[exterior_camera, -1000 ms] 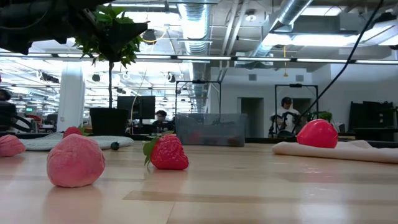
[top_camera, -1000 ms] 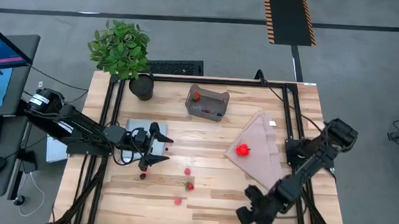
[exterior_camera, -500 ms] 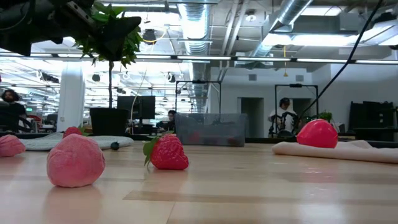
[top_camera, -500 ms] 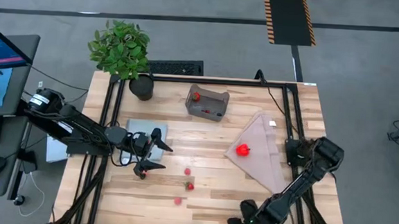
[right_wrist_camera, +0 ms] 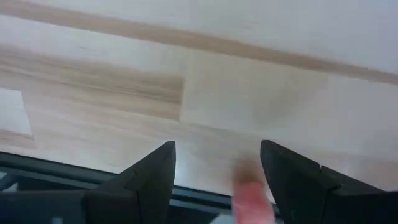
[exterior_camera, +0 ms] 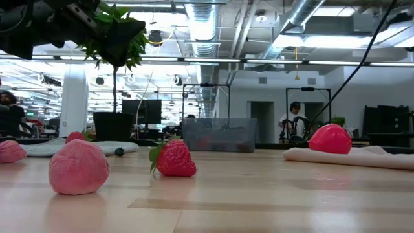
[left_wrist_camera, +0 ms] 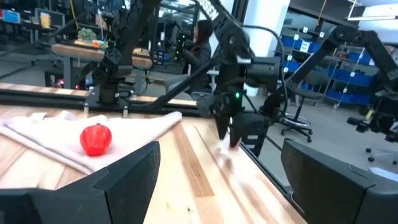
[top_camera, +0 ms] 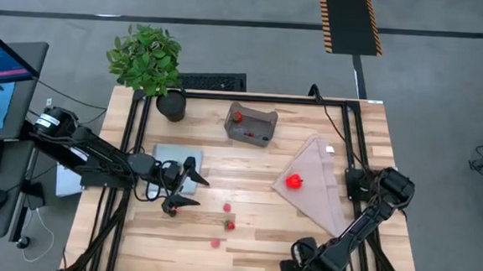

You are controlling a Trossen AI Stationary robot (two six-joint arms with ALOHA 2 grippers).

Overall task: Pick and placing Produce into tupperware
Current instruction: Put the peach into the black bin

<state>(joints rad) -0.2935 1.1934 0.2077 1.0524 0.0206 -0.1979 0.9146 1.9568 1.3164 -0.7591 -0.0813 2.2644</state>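
The tupperware (top_camera: 251,126) is a translucent grey tub at the table's far middle, with a red piece (top_camera: 237,115) inside. The produce lies scattered. A large red round one (top_camera: 294,182) rests on a pink cloth (top_camera: 319,178). Small red and pink pieces (top_camera: 226,208) (top_camera: 230,225) (top_camera: 215,243) lie on the wood. My left gripper (top_camera: 198,190) hovers open and level, left of those pieces. My right gripper (top_camera: 299,265) points down, open, at the near edge. A blurred pink piece (right_wrist_camera: 252,199) shows between its fingers; whether they touch it does not show.
A potted plant (top_camera: 148,60) stands at the far left corner. A pale blue-grey mat (top_camera: 168,160) lies under the left arm. Black frame rails (top_camera: 136,146) run along both table sides. In the low view a pink piece (exterior_camera: 79,168) and a strawberry (exterior_camera: 174,158) lie closest.
My right arm has folded in, and its gripper has tipped and rolled to point down at the table by the near edge, over the pink piece there. My left gripper has turned a little in place. No produce has moved.
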